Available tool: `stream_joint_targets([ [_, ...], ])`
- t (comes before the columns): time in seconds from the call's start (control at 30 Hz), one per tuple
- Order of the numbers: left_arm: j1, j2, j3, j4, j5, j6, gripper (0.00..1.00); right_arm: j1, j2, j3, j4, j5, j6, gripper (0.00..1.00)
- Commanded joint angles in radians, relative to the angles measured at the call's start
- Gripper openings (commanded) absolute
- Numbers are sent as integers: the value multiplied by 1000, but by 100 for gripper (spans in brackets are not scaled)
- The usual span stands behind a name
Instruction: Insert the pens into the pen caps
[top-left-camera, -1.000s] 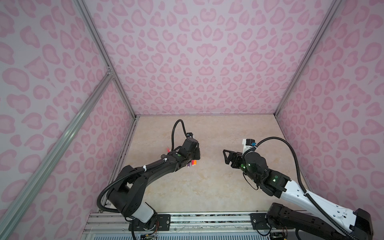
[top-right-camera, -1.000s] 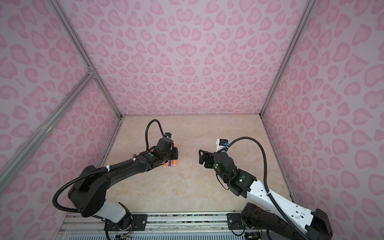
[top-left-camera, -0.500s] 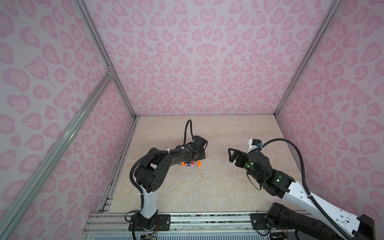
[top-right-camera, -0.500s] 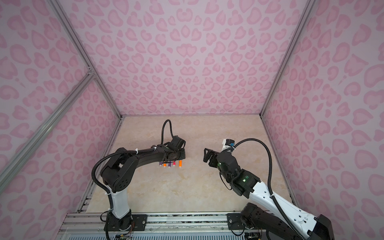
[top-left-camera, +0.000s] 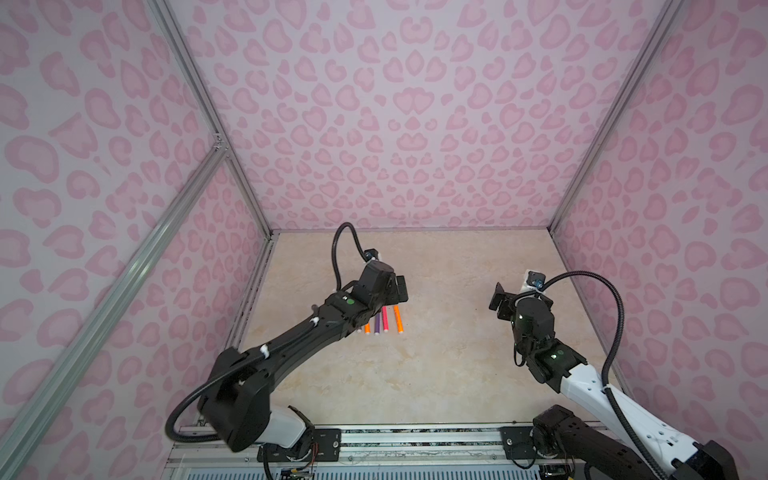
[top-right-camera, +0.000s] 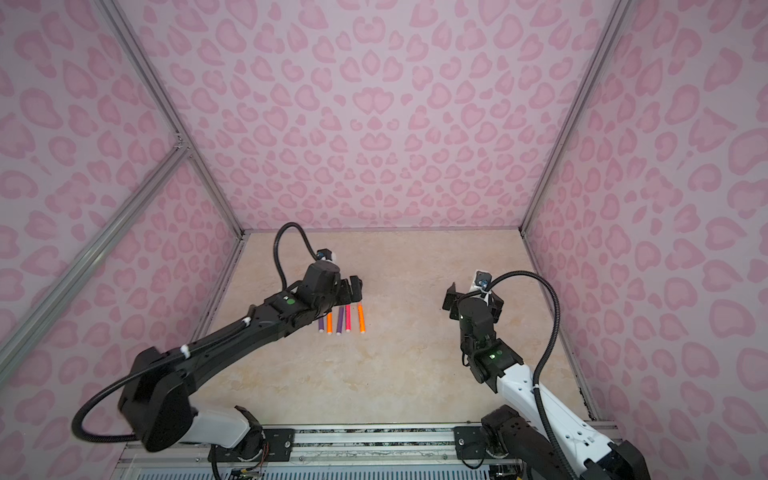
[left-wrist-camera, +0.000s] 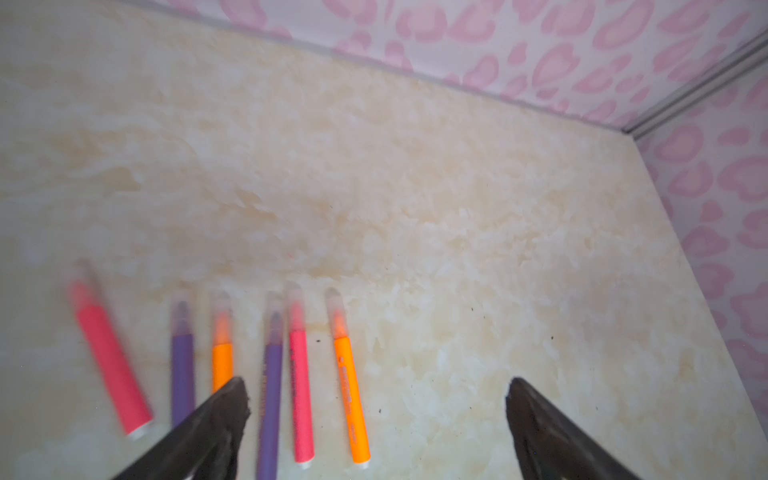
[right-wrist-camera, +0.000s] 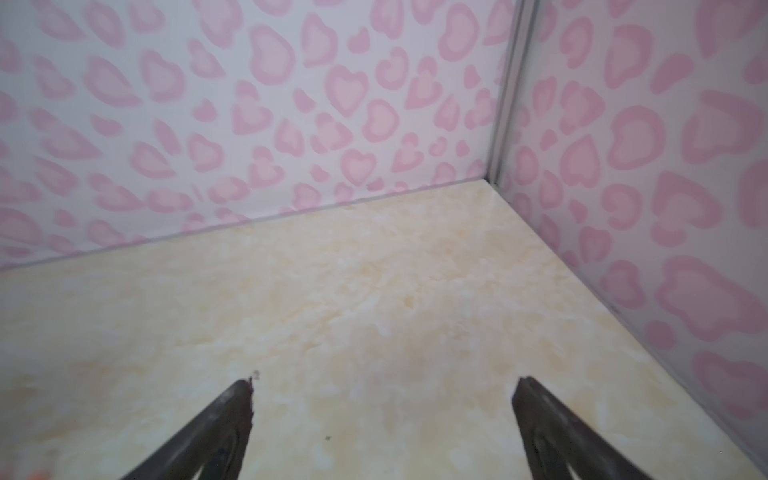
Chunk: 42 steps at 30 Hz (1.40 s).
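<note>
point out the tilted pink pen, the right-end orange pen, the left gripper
tilted pink pen (left-wrist-camera: 112, 365), left wrist view, mid barrel
right-end orange pen (top-left-camera: 397, 319), in a top view, mid barrel
left gripper (left-wrist-camera: 377, 388), left wrist view, midway between its open jaws

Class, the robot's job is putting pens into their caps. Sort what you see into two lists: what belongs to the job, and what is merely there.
Belongs to the job: six pens; clear caps on their tips; left gripper, open; right gripper, open and empty.

Merely there: marbled table; heart-print walls; metal frame.
</note>
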Motion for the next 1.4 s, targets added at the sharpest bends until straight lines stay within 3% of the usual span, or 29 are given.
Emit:
stream_joint_targets([
  [0.0, 7, -169, -137, 56, -466, 50, 98, -28, 96, -124, 237, 121, -178, 98],
  [0.03, 13, -220, -217, 122, -618, 85, 97, -30, 147, -178, 384, 127, -244, 98],
  [0.07, 30, -254, -289, 210, -685, 154, 97, -24, 183, -191, 442, 144, -272, 98],
  [0.1, 86, -283, -351, 277, -671, 227, 97, -24, 217, -175, 430, 158, -271, 98],
  [0.17, 253, -315, -408, 276, -545, 252, 97, -37, 291, -166, 460, 159, -281, 98],
  [0.23, 447, -312, -505, 379, -379, 253, 97, -35, 375, -193, 657, 165, -347, 99],
  [0.33, 633, -215, -617, 557, -243, 186, 97, -33, 408, -187, 702, 142, -400, 99],
  [0.43, 643, -83, -600, 639, -224, 199, 96, -55, 424, -226, 827, 87, -431, 99],
  [0.57, 642, -59, -640, 821, -168, 284, 96, -98, 448, -245, 919, 4, -426, 99],
  [0.63, 644, -52, -658, 896, -132, 341, 96, -154, 496, -264, 999, -104, -402, 99],
  [0.73, 646, 2, -609, 889, -110, 392, 96, -241, 616, -293, 1207, -125, -317, 99],
  [0.8, 646, 11, -606, 902, -49, 429, 96, -317, 621, -278, 1146, -236, -251, 97],
  [1.0, 646, -25, -681, 1022, 50, 482, 96, -319, 588, -158, 865, -249, -244, 100],
  [1.1, 653, 96, -747, 1283, 99, 516, 96, -351, 590, -139, 827, -294, -224, 100],
  [1.17, 646, 146, -676, 1183, 141, 546, 96, -350, 592, -139, 827, -295, -224, 99],
  [1.37, 655, 138, -681, 1189, 134, 531, 97, -352, 592, -139, 827, -294, -224, 100],
])
